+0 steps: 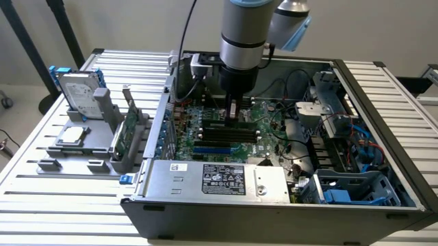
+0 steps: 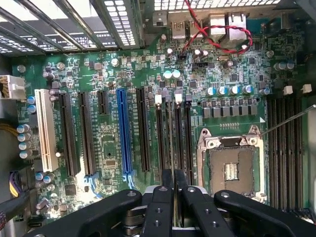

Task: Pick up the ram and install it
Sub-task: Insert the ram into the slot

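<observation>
Tool (image 1: 234,114) is lowered inside the open computer case (image 1: 274,205), directly over the motherboard (image 2: 123,79). Its fingers (image 2: 168,182) are drawn narrow, pinching the ram (image 2: 173,138) edge-on between them. The ram stands upright below the tool, lined up with the bank of black memory slots (image 2: 183,133); whether it is fully seated cannot be told. The empty processor socket (image 2: 229,168) lies just beside the tool on the board. Well apart from the tool, outside the case, a grey holder (image 1: 89,148) on the slatted worktop (image 1: 61,205) carries a hard drive (image 1: 79,95), a processor chip (image 1: 72,135) and an expansion card (image 1: 126,130).
</observation>
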Controlling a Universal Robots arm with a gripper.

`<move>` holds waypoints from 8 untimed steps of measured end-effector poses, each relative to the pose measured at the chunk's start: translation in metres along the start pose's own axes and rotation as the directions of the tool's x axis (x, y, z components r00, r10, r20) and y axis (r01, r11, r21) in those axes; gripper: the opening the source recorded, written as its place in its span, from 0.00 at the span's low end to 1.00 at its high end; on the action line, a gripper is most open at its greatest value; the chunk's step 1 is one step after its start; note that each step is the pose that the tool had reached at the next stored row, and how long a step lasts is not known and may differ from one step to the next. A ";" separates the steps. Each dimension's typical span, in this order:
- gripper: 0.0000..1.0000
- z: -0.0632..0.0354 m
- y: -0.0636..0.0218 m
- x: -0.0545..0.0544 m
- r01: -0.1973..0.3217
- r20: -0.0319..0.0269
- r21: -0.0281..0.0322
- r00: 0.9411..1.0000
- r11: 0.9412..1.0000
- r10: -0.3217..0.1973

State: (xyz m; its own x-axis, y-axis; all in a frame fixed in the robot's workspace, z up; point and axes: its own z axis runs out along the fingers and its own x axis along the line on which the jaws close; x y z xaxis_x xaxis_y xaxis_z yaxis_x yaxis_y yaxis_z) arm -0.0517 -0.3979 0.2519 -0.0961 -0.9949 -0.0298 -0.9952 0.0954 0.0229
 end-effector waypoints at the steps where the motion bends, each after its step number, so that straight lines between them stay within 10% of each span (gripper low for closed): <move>1: 0.14 0.0005 -0.0003 0.000 0.000 -0.001 -0.001 1.000 1.000 0.000; 8: 0.14 0.0013 -0.0039 0.008 -0.001 -0.002 -0.010 1.000 1.000 0.001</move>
State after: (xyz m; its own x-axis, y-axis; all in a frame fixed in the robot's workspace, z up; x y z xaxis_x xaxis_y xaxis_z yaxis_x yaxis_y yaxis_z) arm -0.0485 -0.4058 0.2503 -0.0967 -0.9949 -0.0280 -0.9949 0.0958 0.0327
